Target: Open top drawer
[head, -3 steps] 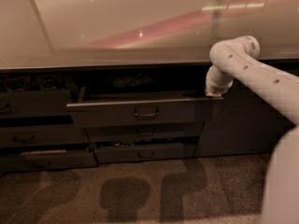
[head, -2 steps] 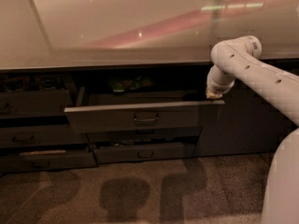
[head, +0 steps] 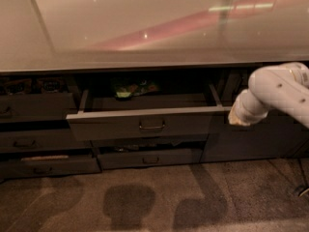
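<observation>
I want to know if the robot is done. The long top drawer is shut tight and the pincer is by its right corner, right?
Not shut. The camera view shows the top drawer pulled out, its grey side walls showing. The pincer is by its right corner, as you said.

We've got a dark grey top drawer (head: 111, 126) with paler grey side walls (head: 83, 102), green-and-yellow stuff (head: 130, 88) inside, a glossy beige countertop (head: 96, 33) streaked pink, speckled brown floor (head: 159, 202), and our cream-white gripper (head: 236, 120) by the drawer's right end.
</observation>
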`<state>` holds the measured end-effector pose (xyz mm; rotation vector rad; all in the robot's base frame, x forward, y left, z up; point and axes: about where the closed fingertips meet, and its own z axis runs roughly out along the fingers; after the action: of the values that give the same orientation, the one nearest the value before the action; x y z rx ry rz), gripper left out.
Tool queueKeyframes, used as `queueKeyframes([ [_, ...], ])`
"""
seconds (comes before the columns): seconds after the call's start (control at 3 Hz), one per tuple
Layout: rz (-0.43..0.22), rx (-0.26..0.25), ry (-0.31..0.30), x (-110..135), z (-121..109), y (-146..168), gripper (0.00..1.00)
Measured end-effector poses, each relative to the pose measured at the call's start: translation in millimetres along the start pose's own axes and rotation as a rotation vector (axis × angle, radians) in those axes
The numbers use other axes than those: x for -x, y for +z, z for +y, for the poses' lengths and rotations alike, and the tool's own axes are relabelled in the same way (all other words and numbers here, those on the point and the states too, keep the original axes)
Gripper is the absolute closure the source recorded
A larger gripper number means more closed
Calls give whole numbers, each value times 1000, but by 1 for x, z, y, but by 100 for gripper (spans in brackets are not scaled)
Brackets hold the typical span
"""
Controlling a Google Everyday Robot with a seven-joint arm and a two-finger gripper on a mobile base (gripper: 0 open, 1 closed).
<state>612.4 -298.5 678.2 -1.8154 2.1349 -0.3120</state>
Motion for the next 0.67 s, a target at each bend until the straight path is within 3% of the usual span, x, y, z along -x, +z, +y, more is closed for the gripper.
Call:
queueKeyframes([
  [0.33,4,56,15,-30,59,8,100],
  [0.67,4,56,15,-30,59,8,100],
])
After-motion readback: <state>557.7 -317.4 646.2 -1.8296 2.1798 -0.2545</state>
